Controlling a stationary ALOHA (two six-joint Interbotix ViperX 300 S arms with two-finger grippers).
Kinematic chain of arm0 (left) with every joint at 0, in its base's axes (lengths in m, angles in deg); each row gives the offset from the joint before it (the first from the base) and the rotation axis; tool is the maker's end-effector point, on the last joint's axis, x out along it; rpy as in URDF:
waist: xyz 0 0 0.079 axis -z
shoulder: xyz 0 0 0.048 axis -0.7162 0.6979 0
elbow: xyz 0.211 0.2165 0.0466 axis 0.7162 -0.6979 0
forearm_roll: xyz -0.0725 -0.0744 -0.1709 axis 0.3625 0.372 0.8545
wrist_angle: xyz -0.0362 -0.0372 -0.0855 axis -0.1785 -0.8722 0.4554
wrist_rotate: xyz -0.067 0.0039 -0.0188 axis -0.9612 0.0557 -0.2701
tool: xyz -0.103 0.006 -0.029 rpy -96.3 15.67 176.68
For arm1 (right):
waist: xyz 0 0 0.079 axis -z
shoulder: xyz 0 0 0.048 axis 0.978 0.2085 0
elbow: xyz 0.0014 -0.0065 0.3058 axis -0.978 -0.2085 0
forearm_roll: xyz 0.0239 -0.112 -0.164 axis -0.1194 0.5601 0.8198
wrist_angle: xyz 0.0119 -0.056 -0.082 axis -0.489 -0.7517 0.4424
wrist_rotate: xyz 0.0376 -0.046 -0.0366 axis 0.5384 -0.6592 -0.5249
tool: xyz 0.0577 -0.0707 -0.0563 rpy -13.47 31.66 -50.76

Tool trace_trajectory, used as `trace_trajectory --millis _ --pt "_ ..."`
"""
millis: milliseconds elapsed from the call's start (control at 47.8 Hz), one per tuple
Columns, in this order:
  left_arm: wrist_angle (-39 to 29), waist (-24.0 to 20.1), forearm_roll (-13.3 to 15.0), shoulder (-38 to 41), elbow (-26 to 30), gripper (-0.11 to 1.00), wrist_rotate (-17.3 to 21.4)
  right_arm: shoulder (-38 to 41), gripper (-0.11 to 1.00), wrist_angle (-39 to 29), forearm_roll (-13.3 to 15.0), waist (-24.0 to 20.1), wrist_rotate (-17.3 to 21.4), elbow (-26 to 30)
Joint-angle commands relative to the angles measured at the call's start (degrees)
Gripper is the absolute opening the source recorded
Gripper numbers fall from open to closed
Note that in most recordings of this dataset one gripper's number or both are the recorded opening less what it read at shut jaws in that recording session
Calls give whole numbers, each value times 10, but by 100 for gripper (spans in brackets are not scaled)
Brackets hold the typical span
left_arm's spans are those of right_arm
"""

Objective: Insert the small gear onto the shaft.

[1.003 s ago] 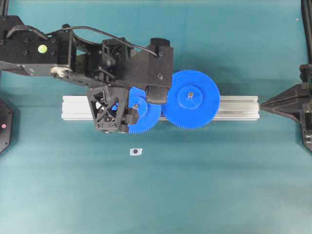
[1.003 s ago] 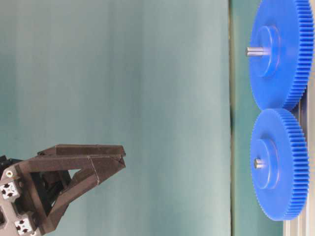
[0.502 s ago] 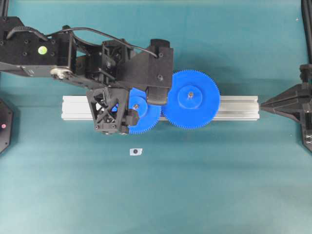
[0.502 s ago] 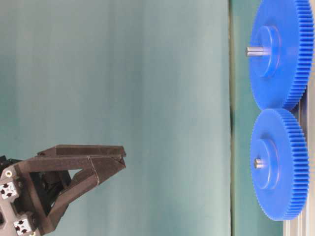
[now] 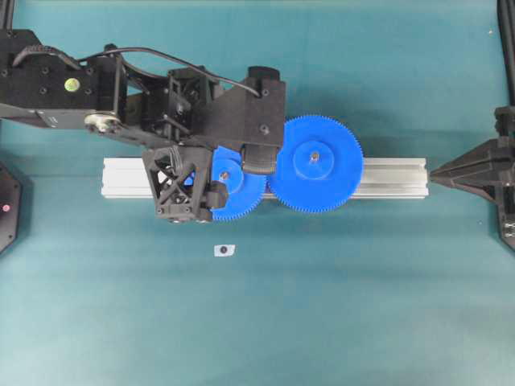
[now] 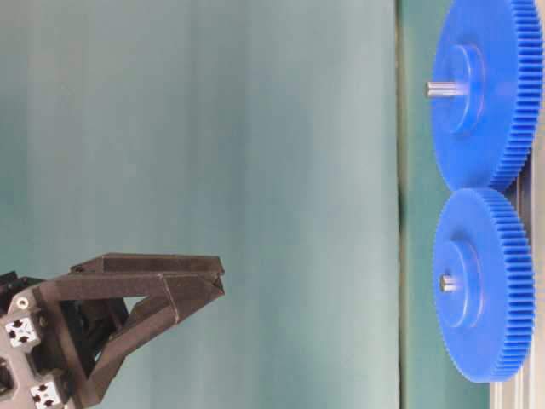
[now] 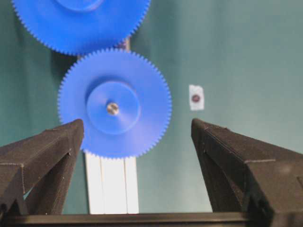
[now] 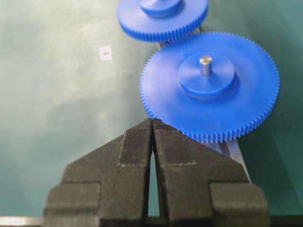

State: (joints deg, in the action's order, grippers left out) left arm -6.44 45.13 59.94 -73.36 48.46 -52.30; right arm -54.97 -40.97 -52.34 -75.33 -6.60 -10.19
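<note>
Overhead, the left end effector (image 5: 216, 182) hangs above the small gear (image 5: 241, 189), which sits on the aluminium bar (image 5: 394, 177) with its teeth meeting the large gear (image 5: 315, 164); the arm covers much of the smaller disc. The left wrist camera shows what that view hides: the whole small gear (image 7: 114, 103) with a metal pin tip at its hub, framed between two widely parted black fingers (image 7: 45, 151) that touch nothing. On the green table (image 5: 322, 322), apart from the bar on its near side, lies a small pale tab with a dark dot. The right end effector (image 8: 152, 124), fingers pressed together and empty, points at the large gear (image 8: 210, 87) from the bar's far end. Compared with a second ago, the gears and the tab lie unmoved, and the table-level view shows the left end effector (image 6: 209, 277) barely shifted.
</note>
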Motion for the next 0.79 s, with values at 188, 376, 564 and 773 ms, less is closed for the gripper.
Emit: trace_trajectory --millis 188,376,564,773 --pt "3 3 0 -5 3 87 0 4 7 21 1 1 33 0" --pt "3 4 0 2 2 87 0 4 7 41 2 1 33 -2" --pt "3 5 1 7 2 87 0 4 7 42 4 1 33 -6" --pt "3 7 0 11 0 87 0 4 7 42 5 1 33 -10"
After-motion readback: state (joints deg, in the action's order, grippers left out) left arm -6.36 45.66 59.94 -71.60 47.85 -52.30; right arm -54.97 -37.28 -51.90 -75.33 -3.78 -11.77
